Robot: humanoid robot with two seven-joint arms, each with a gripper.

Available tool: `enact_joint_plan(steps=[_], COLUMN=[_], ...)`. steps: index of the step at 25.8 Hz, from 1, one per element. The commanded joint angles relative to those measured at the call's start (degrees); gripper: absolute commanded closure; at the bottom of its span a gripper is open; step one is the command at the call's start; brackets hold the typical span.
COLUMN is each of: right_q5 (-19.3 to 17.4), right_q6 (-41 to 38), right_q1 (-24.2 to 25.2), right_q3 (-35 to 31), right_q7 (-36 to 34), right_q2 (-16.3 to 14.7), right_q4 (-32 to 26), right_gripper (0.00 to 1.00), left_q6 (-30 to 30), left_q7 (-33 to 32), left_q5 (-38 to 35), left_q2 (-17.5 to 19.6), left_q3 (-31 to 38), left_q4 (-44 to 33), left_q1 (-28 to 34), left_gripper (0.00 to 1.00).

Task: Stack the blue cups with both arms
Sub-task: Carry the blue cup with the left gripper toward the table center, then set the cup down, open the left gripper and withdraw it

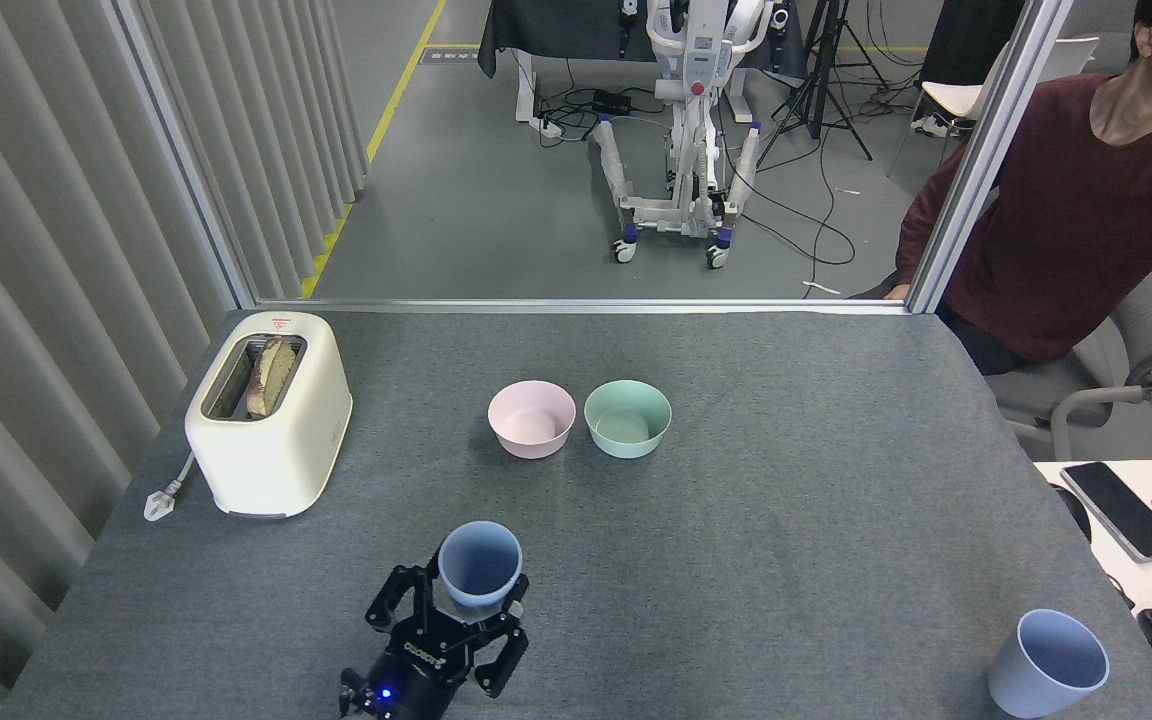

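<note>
One pale blue cup (479, 566) stands upright between the black fingers of my left gripper (468, 600), which is shut on it near the front middle of the table. Its open mouth faces up. The second blue cup (1048, 664) stands alone at the front right corner of the table, upright and untouched. My right arm and its gripper do not show in the head view.
A pink bowl (531, 418) and a mint-green bowl (627, 418) sit side by side at the table's middle. A cream toaster (269, 410) with bread stands at the left. A person (1076, 210) sits beyond the right edge, by a desk with a phone (1122, 510).
</note>
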Motion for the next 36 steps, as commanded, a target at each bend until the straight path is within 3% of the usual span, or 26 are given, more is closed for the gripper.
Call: enact_joint_plan(steps=[1,8,16,30,33,36], right_q5=[0.0,0.3,0.3,0.4,0.7,0.7], right_q6=[0.0,0.1,0.1,0.1,0.4,1.3], right_q1=[0.1,-0.1,-0.1,-0.2,-0.4,-0.4], right_q3=[0.0,0.0,0.0,0.0,0.0,-0.1], right_q7=[-0.1,-0.1,-0.1,-0.1,-0.2,-0.4], right_q2=[0.0,-0.1,0.1,0.0,0.0,0.4], right_q4=[0.0,0.0,0.0,0.0,0.2,0.1], right_gripper=[0.0,0.0,0.0,0.0,0.0,0.0], left_q6=[-1.6,-1.7,-1.7,-1.6,-1.6,-1.2], left_q7=[0.1,0.1,0.2,4.3,4.9,4.1], left_q5=[-6.1,-7.5,-7.6,-6.7,-5.0,0.0], left_q2=[-1.1,-3.2,-3.3,-2.8,-1.5,-1.4], left_q3=[-4.6,-7.5,-7.6,-6.5,-1.1,10.0], left_q4=[0.3,0.4,0.0,-1.6,-3.8,-9.0], left_q1=[-0.1,1.4,1.4,1.7,4.2,7.0], left_gripper=[0.12,0.11,0.01,0.0,0.0,0.0])
